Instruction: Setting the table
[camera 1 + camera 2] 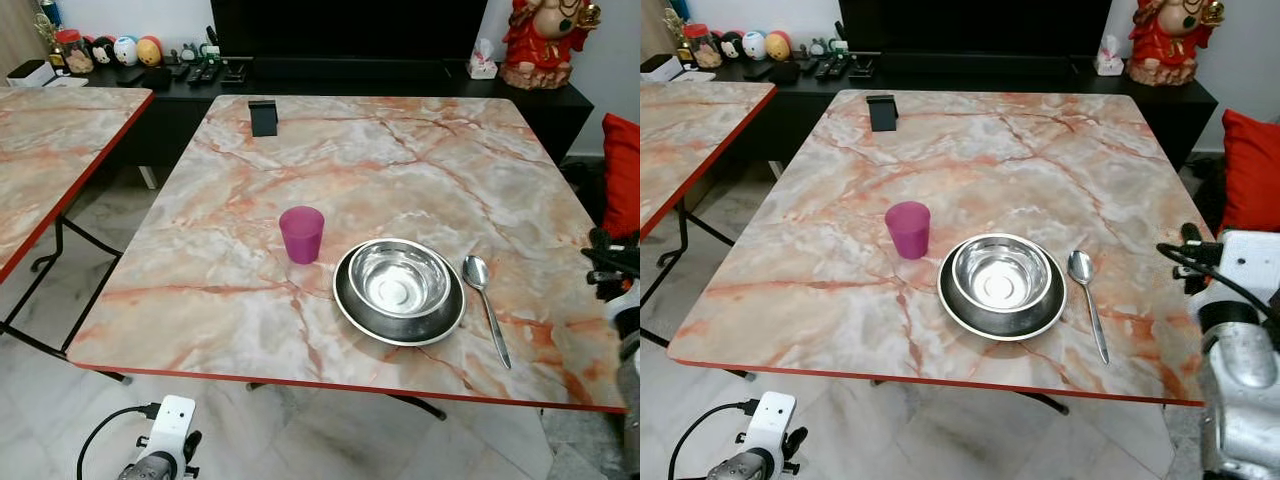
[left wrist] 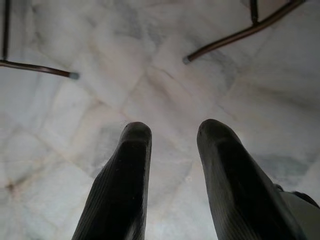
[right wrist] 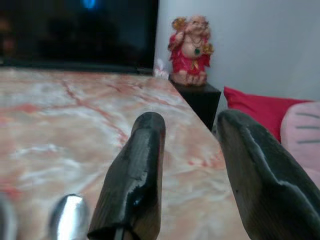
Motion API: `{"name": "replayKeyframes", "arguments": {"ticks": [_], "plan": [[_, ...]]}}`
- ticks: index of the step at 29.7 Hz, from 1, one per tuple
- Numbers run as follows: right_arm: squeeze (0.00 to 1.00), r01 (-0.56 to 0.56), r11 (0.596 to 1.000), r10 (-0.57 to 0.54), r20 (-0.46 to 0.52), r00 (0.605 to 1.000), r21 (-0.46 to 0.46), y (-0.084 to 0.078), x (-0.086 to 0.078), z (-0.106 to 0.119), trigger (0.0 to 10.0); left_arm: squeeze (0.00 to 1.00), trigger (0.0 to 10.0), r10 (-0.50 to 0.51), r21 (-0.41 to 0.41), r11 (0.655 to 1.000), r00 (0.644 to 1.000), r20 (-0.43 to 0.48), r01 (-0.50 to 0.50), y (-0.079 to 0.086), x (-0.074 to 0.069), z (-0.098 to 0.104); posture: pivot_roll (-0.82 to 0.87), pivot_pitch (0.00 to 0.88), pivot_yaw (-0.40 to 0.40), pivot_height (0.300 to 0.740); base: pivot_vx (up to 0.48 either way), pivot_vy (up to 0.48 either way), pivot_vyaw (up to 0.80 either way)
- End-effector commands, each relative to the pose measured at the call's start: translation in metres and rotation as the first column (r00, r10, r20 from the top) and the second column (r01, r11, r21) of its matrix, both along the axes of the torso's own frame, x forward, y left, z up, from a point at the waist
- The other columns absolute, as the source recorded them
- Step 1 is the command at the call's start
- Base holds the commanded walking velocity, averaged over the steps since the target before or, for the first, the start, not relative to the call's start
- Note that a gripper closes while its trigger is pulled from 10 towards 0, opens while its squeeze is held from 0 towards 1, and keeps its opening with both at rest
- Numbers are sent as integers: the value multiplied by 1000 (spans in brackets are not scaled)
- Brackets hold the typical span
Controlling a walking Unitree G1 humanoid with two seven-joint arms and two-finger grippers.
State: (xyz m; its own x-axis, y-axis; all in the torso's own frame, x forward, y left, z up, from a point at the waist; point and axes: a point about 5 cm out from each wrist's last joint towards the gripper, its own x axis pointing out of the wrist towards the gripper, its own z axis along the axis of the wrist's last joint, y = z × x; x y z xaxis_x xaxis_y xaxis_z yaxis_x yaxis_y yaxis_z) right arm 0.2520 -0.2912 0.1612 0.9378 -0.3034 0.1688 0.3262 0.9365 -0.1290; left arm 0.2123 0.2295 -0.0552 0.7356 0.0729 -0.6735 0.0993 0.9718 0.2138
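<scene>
On the marble table (image 1: 350, 150), near its front edge, a purple cup (image 1: 301, 234) stands upright. Just right of it a steel bowl (image 1: 398, 277) sits in a steel plate (image 1: 402, 331). A spoon (image 1: 484, 300) lies to the right of the plate, handle toward me. My right gripper (image 3: 192, 125) is open and holds nothing; it hovers low at the table's right edge, beside the spoon (image 3: 68, 215). Hanging below the table's front left, my left gripper (image 2: 174, 131) is open over the floor.
A small black stand (image 1: 263, 116) sits at the table's far side. A second marble table (image 1: 60, 150) stands to the left across a narrow gap. Behind are a black sideboard (image 1: 300, 75) with remotes and toys, a red figurine (image 1: 540, 40), and a red cushion (image 1: 622, 170).
</scene>
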Motion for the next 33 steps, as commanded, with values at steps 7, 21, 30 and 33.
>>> {"name": "replayKeyframes", "arguments": {"ticks": [7, 21, 30, 33], "plan": [[0, -3, 1000, 6, 137, 990, -19, 28, -22, -2, 10000, 0, 10000, 22, 34, 999, 999, 34, -23, 8, -2, 2, -17, 0, 51, 740, 0, 0, 0], [0, -48, 999, 51, 156, 986, -22, 33, -7, 3, 10000, 0, 10000, 63, 0, 998, 996, 65, -63, 5, 5, 6, -15, 0, 23, 740, 0, 129, 0], [0, -69, 997, 74, 173, 982, -32, 37, -1, 10, 10000, 0, 10000, 81, -5, 997, 995, 63, -81, 7, 3, 5, -16, 0, 16, 740, 0, 320, 0], [0, -82, 996, 88, 178, 980, -42, 39, 2, 13, 10000, 0, 10000, 86, -5, 996, 994, 62, -86, 7, 2, 4, -15, 0, 12, 740, 0, 320, 0]]}}
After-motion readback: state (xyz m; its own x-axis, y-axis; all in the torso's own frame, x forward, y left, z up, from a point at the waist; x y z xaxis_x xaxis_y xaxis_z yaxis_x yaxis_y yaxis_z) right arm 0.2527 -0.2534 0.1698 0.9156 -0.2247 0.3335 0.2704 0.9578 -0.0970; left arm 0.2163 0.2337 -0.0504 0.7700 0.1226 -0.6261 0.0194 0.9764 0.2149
